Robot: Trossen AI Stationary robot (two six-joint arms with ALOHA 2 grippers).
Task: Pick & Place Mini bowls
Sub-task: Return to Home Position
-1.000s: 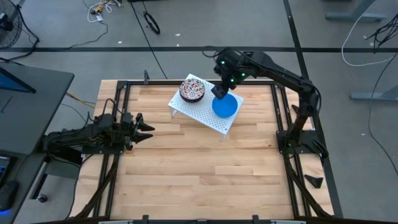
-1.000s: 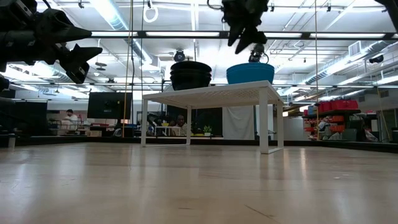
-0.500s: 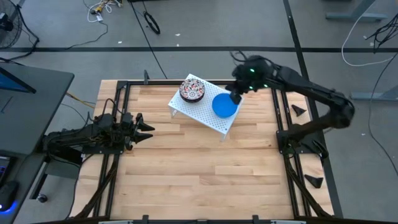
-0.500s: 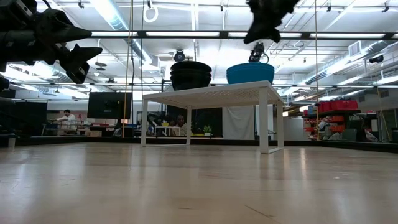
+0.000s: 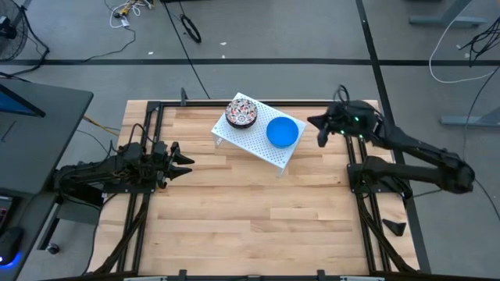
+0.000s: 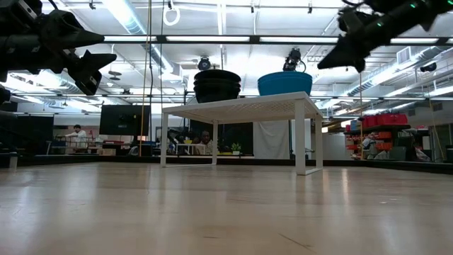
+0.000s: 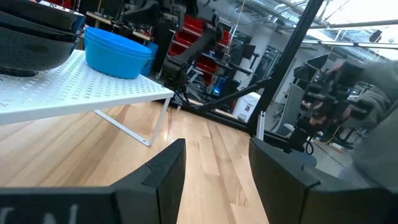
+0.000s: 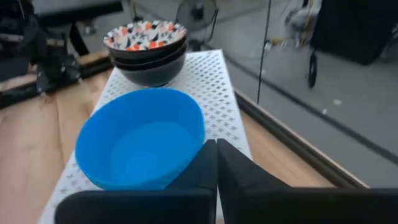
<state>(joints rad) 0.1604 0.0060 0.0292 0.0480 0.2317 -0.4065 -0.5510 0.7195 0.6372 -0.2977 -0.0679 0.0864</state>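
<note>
A plain blue mini bowl point(image 5: 282, 132) sits upright on the right end of the white perforated rack point(image 5: 256, 142). A stack of speckled mini bowls point(image 5: 241, 113), dark outside, stands on the rack's left end. The low view shows the blue bowl point(image 6: 284, 83) and the stack point(image 6: 217, 85) side by side on the rack top point(image 6: 241, 108). My right gripper point(image 5: 316, 130) is shut and hovers right of the rack, apart from the blue bowl point(image 8: 140, 138). My left gripper point(image 5: 186, 160) waits open at the table's left side, pointing at the rack.
The rack stands on thin legs at the table's far middle. A black frame point(image 5: 353, 148) runs along the table's edges, and my right arm's base stands at the right edge. Bare wood point(image 5: 250, 211) lies on the table's near half.
My right gripper has drawn back from above the blue bowl's far rim toward the table's right edge, and now hovers beyond the rack's right end. The blue bowl has stayed in place on the rack.
</note>
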